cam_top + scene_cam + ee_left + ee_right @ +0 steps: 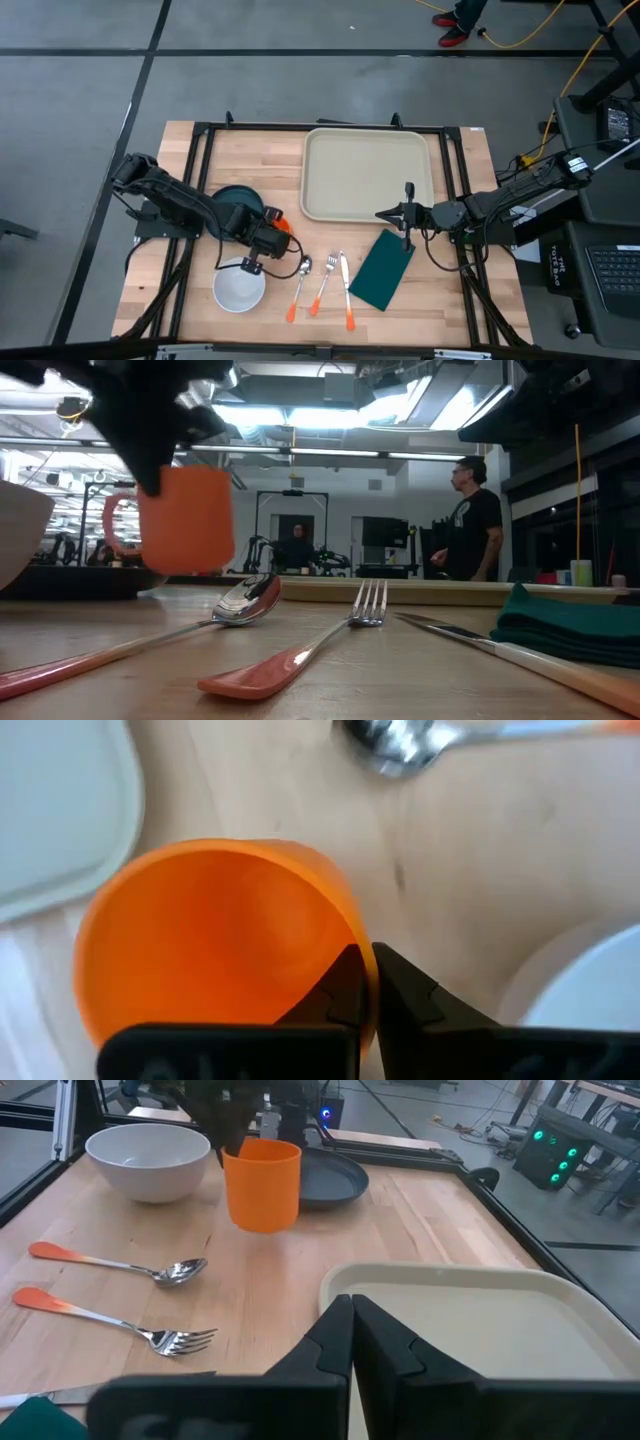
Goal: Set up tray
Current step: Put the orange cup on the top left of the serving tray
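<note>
From above I see the tray (368, 175) lying flat at the far middle of the table (255, 160), bare inside, with its long side running left to right; my left gripper (270, 243) is over the wood just left of the cutlery, between the dark teal plate (232, 201) and the white bowl (239, 288); in the left wrist view its fingers (345, 992) are pinched together on the rim of the orange cup (215, 935), one finger inside the wall and one outside; in the low view the cup hangs clear of the tabletop, I think, though the angle is shallow and I would not swear to the gap; the cup is upright, its handle towards the plate side; my right gripper (405, 213) sits at the near right corner of the tray, its jaws closed with nothing between them, and in its own wrist view the closed fingertips (340, 1330) hang above the tray's rim; the dark green napkin (383, 270) lies just near of that gripper, tilted; the spoon (300, 285), the fork (323, 280) and the knife (346, 290) lie side by side between the bowl and the napkin, orange handles towards me; a person stands in the room beyond the table
</note>
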`<state>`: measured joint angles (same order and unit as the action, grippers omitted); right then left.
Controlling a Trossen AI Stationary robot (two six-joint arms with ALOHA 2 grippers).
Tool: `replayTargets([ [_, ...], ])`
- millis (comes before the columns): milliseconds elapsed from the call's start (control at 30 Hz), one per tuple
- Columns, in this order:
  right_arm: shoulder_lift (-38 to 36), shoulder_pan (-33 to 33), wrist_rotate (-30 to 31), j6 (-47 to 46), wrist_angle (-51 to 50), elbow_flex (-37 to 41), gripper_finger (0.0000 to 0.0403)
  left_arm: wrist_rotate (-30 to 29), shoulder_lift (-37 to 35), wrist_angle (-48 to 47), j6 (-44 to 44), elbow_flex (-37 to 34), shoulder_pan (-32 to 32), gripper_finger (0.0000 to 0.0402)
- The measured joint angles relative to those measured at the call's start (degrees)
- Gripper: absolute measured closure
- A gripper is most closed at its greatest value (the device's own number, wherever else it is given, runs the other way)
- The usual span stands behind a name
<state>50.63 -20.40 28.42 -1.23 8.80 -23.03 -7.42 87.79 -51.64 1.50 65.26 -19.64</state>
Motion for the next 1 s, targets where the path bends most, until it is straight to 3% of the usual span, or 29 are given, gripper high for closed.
replayTargets([
  [467,0.0,0.0,-0.02,0.0,-0.07,0.0,0.0391,2.36,0.0,-6.03,-3.78,9.91,5.92,0.0399],
  [833,0.0,0.0,-0.02,0.0,-0.04,0.0,0.0391,2.65,0.93,-6.08,-10.43,13.51,11.63,0.0399],
  [1000,0.0,0.03,-0.02,0.19,0.09,0.0,0.0391,6.08,2.16,-5.99,-15.32,13.86,15.83,0.0399],
])
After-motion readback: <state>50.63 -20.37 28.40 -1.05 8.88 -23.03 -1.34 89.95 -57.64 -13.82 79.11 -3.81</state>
